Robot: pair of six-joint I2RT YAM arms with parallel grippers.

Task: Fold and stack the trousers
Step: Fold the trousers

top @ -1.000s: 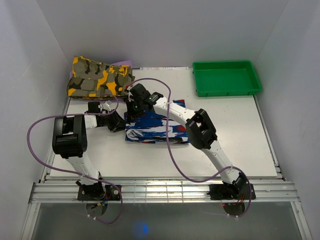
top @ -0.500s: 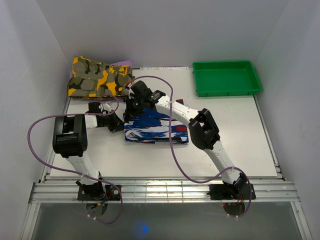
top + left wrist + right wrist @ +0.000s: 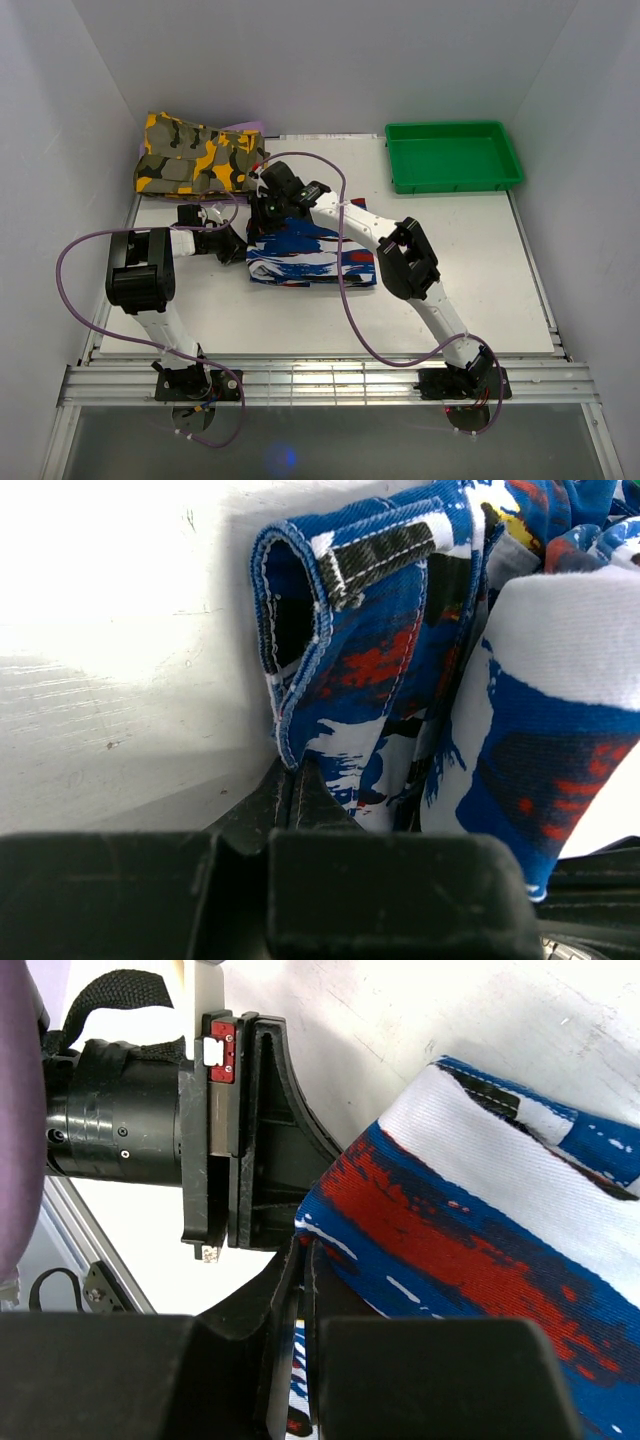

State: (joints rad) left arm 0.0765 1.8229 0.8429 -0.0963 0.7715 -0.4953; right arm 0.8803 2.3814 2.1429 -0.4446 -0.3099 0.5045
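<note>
The trousers (image 3: 312, 255), royal blue with white, red and black streaks, lie folded into a small bundle at the middle of the table. My left gripper (image 3: 240, 246) is at the bundle's left edge, shut on a fold of the trousers (image 3: 350, 680). My right gripper (image 3: 265, 222) is at the bundle's far left corner, shut on the trousers' edge (image 3: 470, 1250). In the right wrist view the left gripper (image 3: 255, 1135) sits right beside my right fingers (image 3: 285, 1290).
A yellow, olive and black camouflage garment (image 3: 198, 155) lies folded at the far left corner. A green tray (image 3: 453, 155) stands at the far right. Purple cables loop round both arms. White walls close in the table on three sides.
My right gripper has pulled the trousers' far left corner slightly back and left; the bundle's far edge has shifted a little. The left arm has stayed put.
</note>
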